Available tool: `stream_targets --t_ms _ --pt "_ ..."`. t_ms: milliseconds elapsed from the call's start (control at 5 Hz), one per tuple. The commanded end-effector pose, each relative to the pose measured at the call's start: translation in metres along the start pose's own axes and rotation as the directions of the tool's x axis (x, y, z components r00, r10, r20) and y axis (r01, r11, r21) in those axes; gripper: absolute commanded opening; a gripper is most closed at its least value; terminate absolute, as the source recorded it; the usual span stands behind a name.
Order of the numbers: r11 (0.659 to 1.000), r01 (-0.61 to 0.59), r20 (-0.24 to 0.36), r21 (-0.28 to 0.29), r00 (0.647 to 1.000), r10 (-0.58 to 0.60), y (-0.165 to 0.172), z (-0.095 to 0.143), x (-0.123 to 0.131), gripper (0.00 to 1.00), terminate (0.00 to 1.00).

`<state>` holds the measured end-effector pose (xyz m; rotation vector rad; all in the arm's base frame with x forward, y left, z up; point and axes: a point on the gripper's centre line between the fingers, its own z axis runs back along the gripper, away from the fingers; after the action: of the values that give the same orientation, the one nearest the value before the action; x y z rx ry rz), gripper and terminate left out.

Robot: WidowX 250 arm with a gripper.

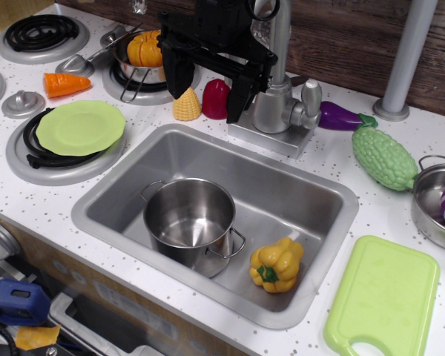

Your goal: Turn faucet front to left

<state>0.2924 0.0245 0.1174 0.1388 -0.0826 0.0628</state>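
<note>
The silver faucet (277, 100) stands on its base plate behind the sink (322, 194), with a knob handle (310, 95) on its right side. Its neck rises up and curves behind my arm at the top, so the spout end is hidden. My black gripper (210, 87) hangs just left of the faucet, above the sink's back rim. It is open and empty, with one finger (179, 78) over the corn and the other finger (241, 93) close beside the faucet body.
A steel pot (190, 220) and a yellow pepper (277, 265) are in the sink. Corn (187, 106) and a red pepper (216, 100) sit behind the rim. An eggplant (340, 116), a green gourd (384, 156), a green cutting board (384, 297) and a pan (430, 200) lie to the right. A green plate (80, 127) is on the left.
</note>
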Motion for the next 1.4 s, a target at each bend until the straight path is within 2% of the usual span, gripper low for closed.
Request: stream_targets --t_ms 0,200,800,1000,1200 --pt "1.000 0.000 0.000 0.000 1.000 0.000 0.000 0.000 0.000 1.00 0.00" --pt "0.998 -0.021 0.094 0.065 0.995 0.015 0.001 -0.006 0.007 1.00 0.00" --pt "0.997 -0.017 0.246 0.076 0.969 -0.003 0.012 0.015 0.029 1.00 0.00" --pt "0.995 -0.040 0.309 0.094 0.951 0.009 0.013 0.018 0.036 1.00 0.00" --pt "0.989 -0.056 0.372 0.137 0.928 0.001 0.011 0.023 0.044 1.00 0.00"
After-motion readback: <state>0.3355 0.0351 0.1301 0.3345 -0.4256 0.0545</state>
